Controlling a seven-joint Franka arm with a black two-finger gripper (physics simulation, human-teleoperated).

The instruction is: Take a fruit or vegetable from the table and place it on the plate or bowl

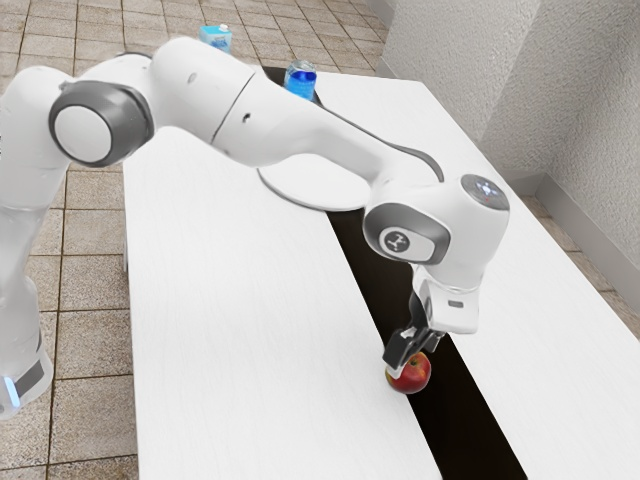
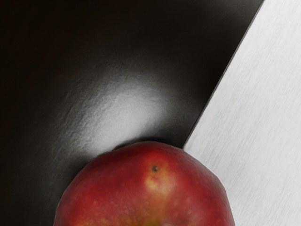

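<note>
Glossy red apple (image 2: 146, 188), shiny black strip (image 2: 94, 94), matt white tabletop (image 2: 263, 117).

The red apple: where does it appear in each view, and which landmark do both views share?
Exterior view: the apple lies just under the gripper, at the dark strip's edge.
Wrist view: the apple looms close, over that strip's edge.
Shared landmark: the line where dark strip meets white tabletop.

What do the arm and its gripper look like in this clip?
The arm is glossy white with rounded links, grey round joint caps, a small white logo on the wrist cap and a blue-lit disc above it. The gripper is white with black fingers.
</note>
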